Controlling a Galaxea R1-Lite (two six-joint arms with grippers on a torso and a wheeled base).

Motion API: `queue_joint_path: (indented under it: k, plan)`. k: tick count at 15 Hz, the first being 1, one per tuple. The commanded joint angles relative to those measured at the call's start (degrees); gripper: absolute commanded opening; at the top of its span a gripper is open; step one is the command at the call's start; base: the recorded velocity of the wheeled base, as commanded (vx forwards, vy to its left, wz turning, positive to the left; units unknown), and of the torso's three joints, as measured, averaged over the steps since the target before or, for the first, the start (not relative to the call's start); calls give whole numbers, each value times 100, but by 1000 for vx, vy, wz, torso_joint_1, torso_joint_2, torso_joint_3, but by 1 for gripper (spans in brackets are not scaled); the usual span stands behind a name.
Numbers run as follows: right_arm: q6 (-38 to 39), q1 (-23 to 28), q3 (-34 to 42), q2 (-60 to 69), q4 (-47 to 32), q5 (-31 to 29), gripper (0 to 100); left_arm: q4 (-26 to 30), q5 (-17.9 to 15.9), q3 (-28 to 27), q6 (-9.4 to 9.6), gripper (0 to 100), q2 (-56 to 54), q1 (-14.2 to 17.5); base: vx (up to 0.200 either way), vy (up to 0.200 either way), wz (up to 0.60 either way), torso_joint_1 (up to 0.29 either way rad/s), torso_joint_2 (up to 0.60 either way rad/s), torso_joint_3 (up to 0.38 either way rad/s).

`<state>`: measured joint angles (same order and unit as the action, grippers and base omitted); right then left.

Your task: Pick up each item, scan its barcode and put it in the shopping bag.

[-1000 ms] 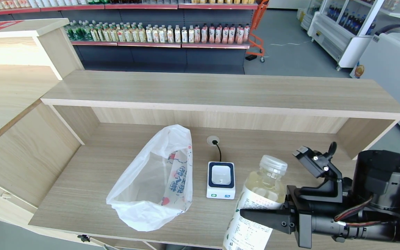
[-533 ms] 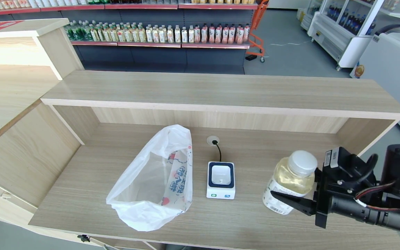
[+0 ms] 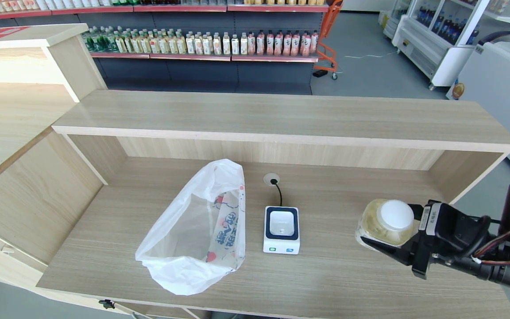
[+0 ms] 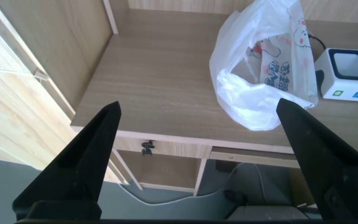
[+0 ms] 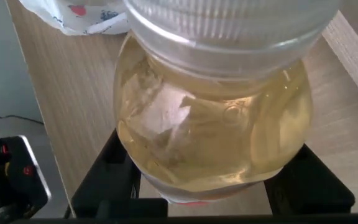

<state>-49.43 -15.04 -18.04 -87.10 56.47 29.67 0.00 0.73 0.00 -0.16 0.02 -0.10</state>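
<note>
Left pincer (image 4: 197, 107): wide open, holding nothing, out past the tabletop's (image 3: 326, 274) near left corner.
Right pincer (image 3: 383, 237): closed on a bottle (image 3: 370, 220), by the tabletop's right edge.
Bottle: clear, pale yellow liquid, white cap tipped toward the near edge.
Bag (image 3: 197, 226): white plastic, mouth open, left of centre, reaching the near edge.
Scanner (image 3: 281, 229): white, at the centre, just right of the bag.

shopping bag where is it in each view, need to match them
Head view: shopping bag lies on the counter, left of the scanner.
Left wrist view: bag beside the scanner, near the counter's front edge.
Right wrist view: a corner of the bag past the bottle.
Shared landmark: the wooden counter.
</note>
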Motion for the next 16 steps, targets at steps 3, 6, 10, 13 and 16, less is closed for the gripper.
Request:
queue_joint_path:
  k: [3, 6, 10, 13, 16]
  plan:
    - [-1024, 80, 64, -149, 400, -5, 0, 0, 6, 0, -2, 100, -2, 1, 0, 0, 0, 0, 0, 0]
    - [-1455, 89, 73, -123, 523, -14, 0, 0, 6, 0, -2, 100, -2, 1, 0, 0, 0, 0, 0, 0]
    - [-1508, 89, 73, -140, 550, -23, 0, 0, -3, 0, 16, 100, -2, 1, 0, 0, 0, 0, 0, 0]
    - [-1499, 124, 73, -132, 550, -23, 0, 0, 6, 0, -37, 100, -2, 1, 0, 67, 0, -2, 2, -2]
    - [-1490, 168, 38, -132, 550, -14, 0, 0, 6, 0, -19, 100, -2, 1, 0, 200, 0, -7, 2, 7]
